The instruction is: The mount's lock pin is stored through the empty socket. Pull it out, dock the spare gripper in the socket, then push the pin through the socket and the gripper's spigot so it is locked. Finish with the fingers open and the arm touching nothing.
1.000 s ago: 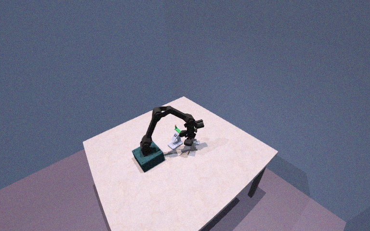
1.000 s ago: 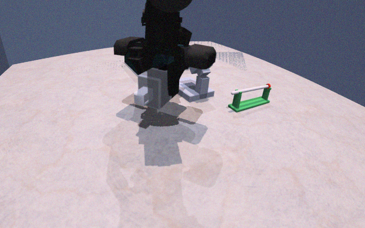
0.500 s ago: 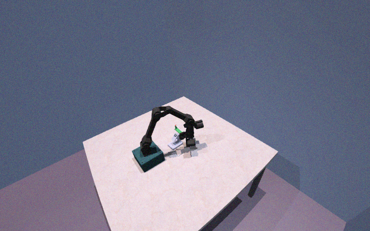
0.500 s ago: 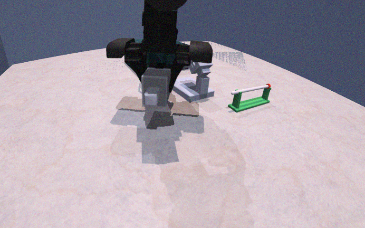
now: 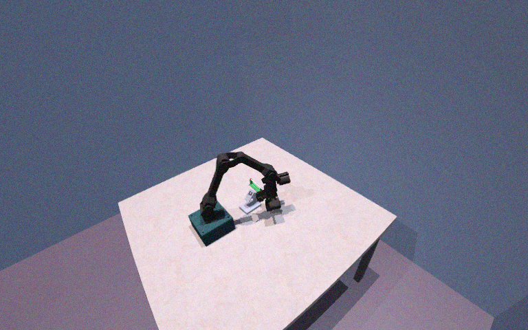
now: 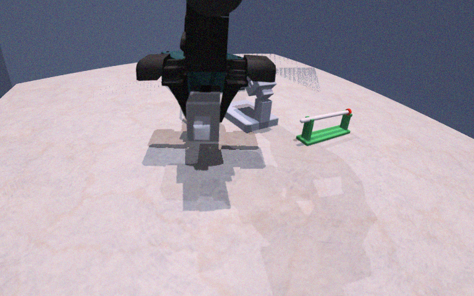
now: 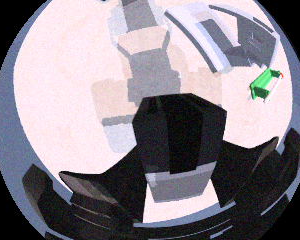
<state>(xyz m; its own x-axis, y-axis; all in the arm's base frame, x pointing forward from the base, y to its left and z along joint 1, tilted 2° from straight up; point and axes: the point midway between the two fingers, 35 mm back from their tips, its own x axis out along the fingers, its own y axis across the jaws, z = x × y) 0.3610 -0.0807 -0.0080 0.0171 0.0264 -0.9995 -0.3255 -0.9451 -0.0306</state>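
Gripper (image 5: 273, 203) (image 6: 203, 119) (image 7: 179, 185) clamped on one gray block (image 6: 203, 100) (image 7: 181, 186), one white pin (image 6: 324, 116) (image 7: 273, 92) across two green posts (image 6: 308, 129).

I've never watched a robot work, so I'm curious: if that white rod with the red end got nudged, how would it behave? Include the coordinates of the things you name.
The white rod (image 6: 324, 116) looks round and smooth, so it would probably roll if it came off the green stand (image 6: 324, 135). It spans both posts without sagging, so it's likely stiff.
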